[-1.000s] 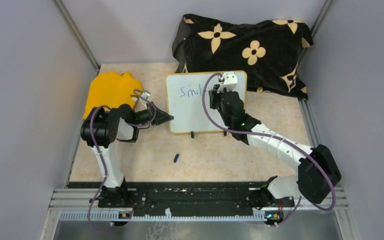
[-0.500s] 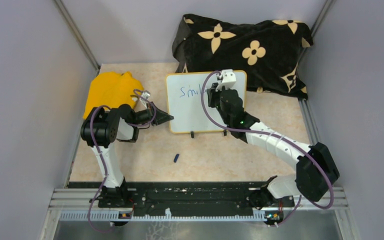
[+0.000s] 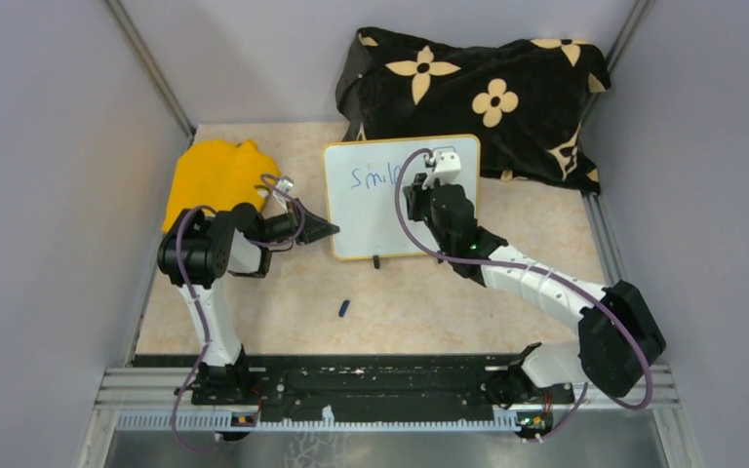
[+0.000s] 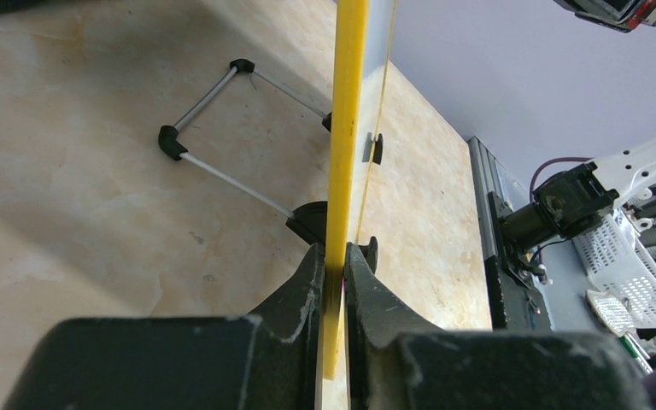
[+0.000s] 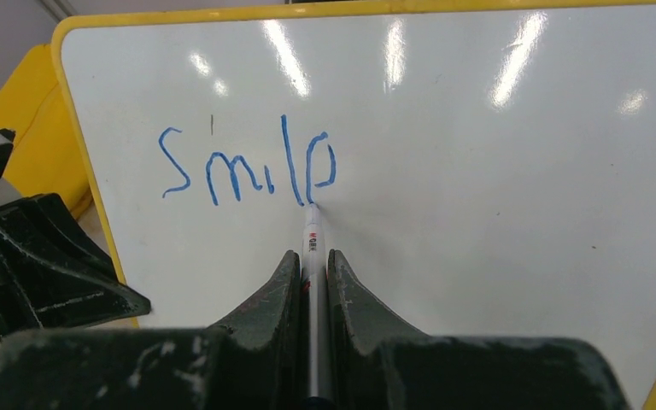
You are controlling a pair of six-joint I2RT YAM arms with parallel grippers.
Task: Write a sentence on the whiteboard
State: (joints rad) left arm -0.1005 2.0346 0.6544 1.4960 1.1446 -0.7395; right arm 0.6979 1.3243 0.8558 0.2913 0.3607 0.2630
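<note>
The whiteboard (image 3: 371, 219), white with a yellow rim, stands tilted on the table. Blue marker letters (image 5: 248, 166) on it read "Smil" plus a looped letter; the sentence shows only this far. My right gripper (image 5: 312, 256) is shut on a white marker (image 5: 313, 239), whose tip touches the board at the foot of the last letter. In the top view the right gripper (image 3: 417, 190) hovers over the board's middle. My left gripper (image 4: 333, 252) is shut on the board's yellow rim (image 4: 346, 128), at its left edge in the top view (image 3: 329, 231).
A black flowered cloth (image 3: 478, 88) lies behind the board. A yellow cloth (image 3: 210, 175) lies at the left, behind my left arm. A small blue cap (image 3: 344, 309) lies on the table in front. The board's wire stand (image 4: 213, 128) rests on the tabletop.
My right gripper has shifted slightly along the board while the marker drew the looped last letter after "Smil". The left arm and board have not moved.
</note>
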